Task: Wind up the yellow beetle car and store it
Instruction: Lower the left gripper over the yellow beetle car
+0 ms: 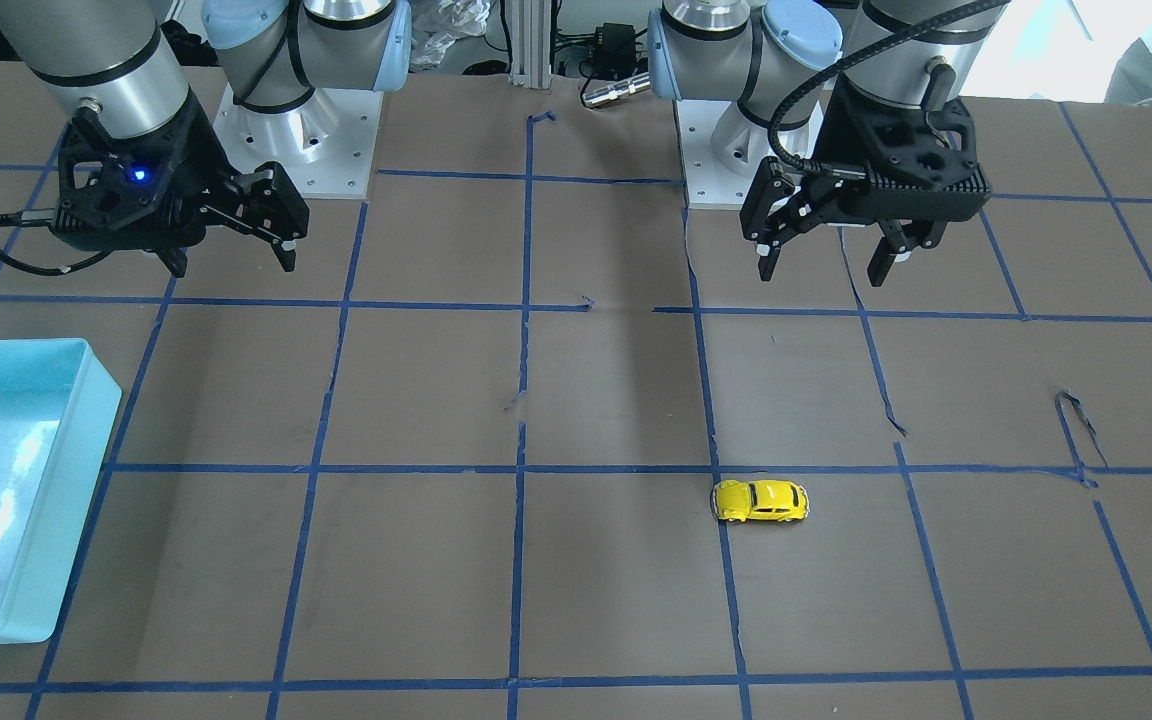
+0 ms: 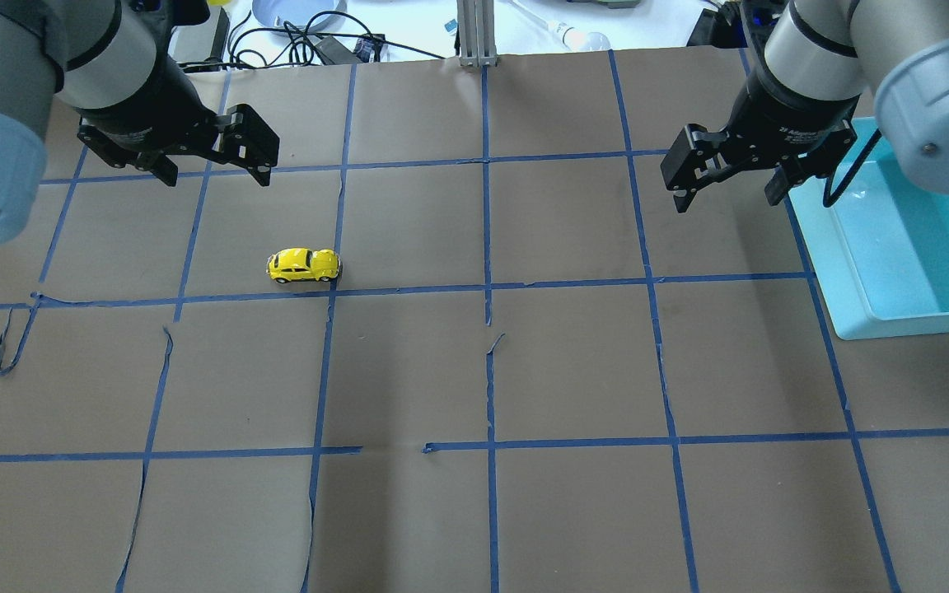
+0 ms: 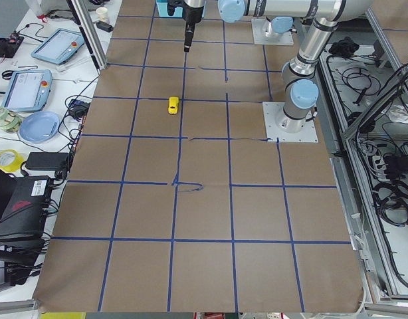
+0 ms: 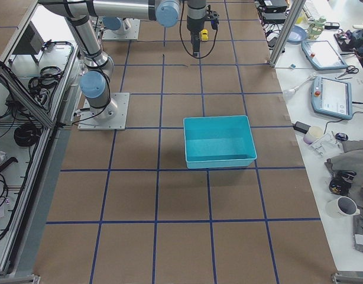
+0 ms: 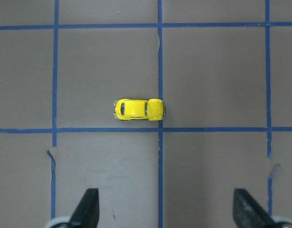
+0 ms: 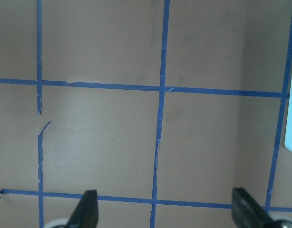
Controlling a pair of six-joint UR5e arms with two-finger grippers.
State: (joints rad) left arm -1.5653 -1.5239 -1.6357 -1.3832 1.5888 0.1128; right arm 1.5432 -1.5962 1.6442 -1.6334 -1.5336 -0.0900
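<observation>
The yellow beetle car stands on its wheels on the brown table, just beside a blue tape line. It also shows in the front view, the left side view and the left wrist view. My left gripper hangs open and empty above the table, a little beyond the car; in its wrist view the car lies ahead of the fingertips. My right gripper is open and empty, held above the table next to the teal bin.
The teal bin is empty and sits at the table's right end. Blue tape lines grid the brown paper, and some strips are torn and curled. Cables and devices lie past the far edge.
</observation>
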